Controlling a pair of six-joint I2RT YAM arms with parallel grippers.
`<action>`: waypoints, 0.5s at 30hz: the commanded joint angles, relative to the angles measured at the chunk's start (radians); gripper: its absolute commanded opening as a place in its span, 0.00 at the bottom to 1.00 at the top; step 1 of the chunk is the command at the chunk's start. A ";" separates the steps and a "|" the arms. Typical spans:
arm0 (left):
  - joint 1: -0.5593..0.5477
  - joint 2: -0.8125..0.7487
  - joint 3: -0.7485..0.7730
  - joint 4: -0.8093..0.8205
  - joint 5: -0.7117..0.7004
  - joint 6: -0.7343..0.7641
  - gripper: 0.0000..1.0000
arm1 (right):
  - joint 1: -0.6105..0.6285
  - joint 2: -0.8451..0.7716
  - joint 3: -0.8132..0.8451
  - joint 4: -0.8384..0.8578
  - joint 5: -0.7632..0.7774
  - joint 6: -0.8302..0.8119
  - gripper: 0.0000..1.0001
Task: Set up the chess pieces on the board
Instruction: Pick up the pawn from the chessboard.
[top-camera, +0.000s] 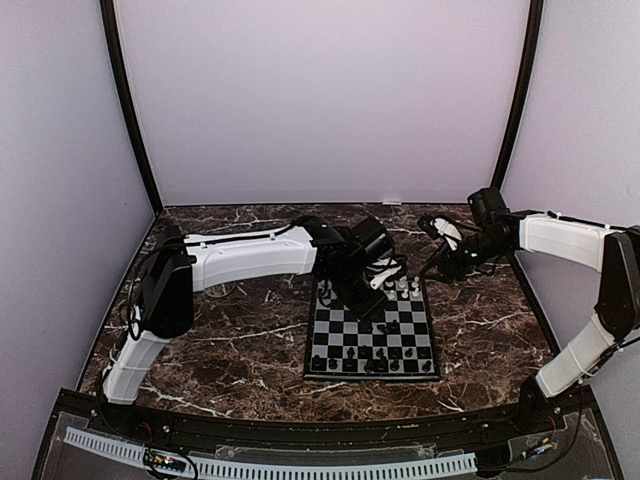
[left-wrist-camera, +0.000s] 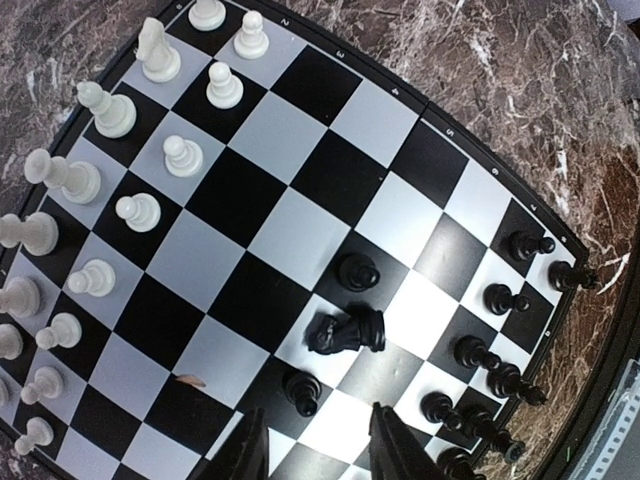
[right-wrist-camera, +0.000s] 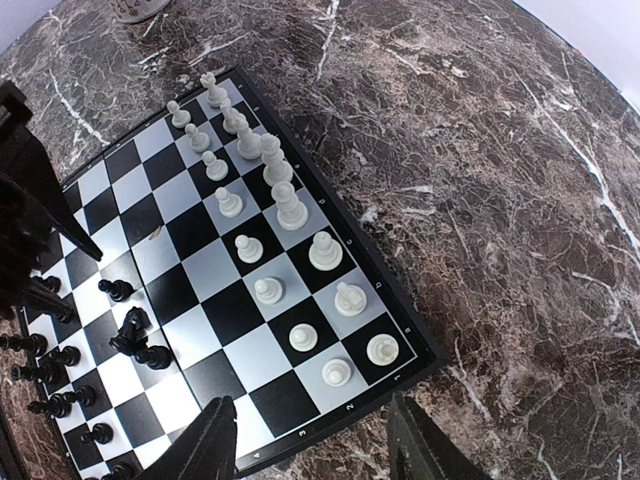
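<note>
Knight (left-wrist-camera: 345, 332) lying toppled on board (left-wrist-camera: 275, 130), indistinct overhead

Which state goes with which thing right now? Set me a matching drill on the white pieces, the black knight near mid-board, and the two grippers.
Things:
1. white pieces
2. black knight
3. left gripper
4. right gripper

States:
A. over the tabletop, past the far right corner of the board
B. lying on its side
C. upright in two rows along the far edge
D. above the board, jaws apart, empty

Pairs: 1-C, 2-B, 3-D, 4-A
</note>
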 joint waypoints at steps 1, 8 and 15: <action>0.003 0.033 0.037 -0.005 0.004 -0.012 0.36 | 0.008 -0.003 0.012 -0.012 0.001 -0.010 0.53; 0.004 0.064 0.050 -0.015 -0.006 -0.010 0.30 | 0.008 0.001 0.012 -0.012 0.002 -0.011 0.53; 0.006 0.074 0.052 -0.025 0.001 -0.004 0.15 | 0.008 0.003 0.012 -0.012 0.003 -0.011 0.53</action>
